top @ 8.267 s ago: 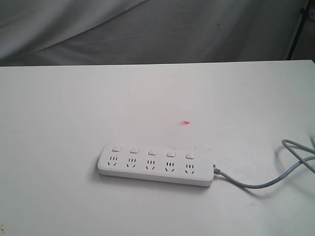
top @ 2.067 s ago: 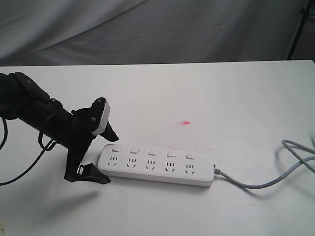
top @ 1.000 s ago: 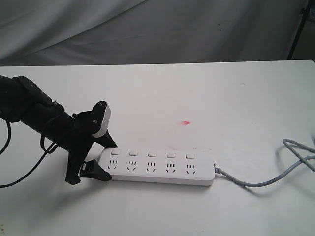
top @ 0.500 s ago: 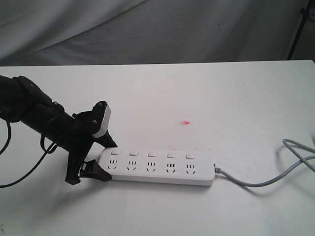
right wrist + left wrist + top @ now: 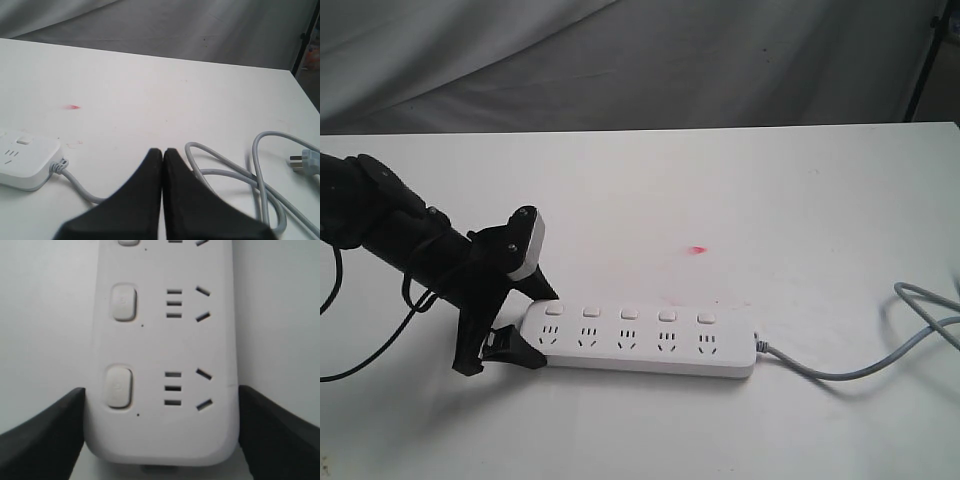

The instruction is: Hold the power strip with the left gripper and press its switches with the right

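Both left gripper fingers are clamping the power strip at its cable-free end on the table. Light, stiff and slick, it is likely needing this side hold. Right gripper is hanging closed.

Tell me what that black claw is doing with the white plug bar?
The left gripper has the end of the power strip between its two fingers, one on each long side, holding it on the table. The right gripper is shut and hangs over the table by the grey cable, away from the strip. None of the five switches is being pressed yet.
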Motion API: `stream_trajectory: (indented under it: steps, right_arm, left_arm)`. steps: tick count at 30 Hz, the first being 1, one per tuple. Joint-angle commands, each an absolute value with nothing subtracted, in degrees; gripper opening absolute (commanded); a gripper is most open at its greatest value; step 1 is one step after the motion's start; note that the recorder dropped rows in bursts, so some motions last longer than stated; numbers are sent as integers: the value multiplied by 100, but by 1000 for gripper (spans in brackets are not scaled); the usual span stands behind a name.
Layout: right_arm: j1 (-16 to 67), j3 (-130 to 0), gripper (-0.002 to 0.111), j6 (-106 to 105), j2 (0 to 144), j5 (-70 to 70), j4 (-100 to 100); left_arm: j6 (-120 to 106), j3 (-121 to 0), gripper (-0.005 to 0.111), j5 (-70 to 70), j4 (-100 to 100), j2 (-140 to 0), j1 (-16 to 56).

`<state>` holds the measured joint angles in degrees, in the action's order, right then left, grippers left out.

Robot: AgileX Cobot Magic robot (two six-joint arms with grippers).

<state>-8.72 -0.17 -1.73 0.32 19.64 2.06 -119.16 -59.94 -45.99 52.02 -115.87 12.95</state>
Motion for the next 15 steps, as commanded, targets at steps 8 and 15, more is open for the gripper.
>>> stream_trajectory:
  steps: [8,15]
  right_arm:
    - [-849,0,0,-209,0,1681,281]
    - [-849,0,0,-209,0,371,240]
  left_arm:
    - [-11870,-6015,6,-4636,5183,-11604,1326]
    - [-11884,-6015,6,-4636,5183,-11604,1326]
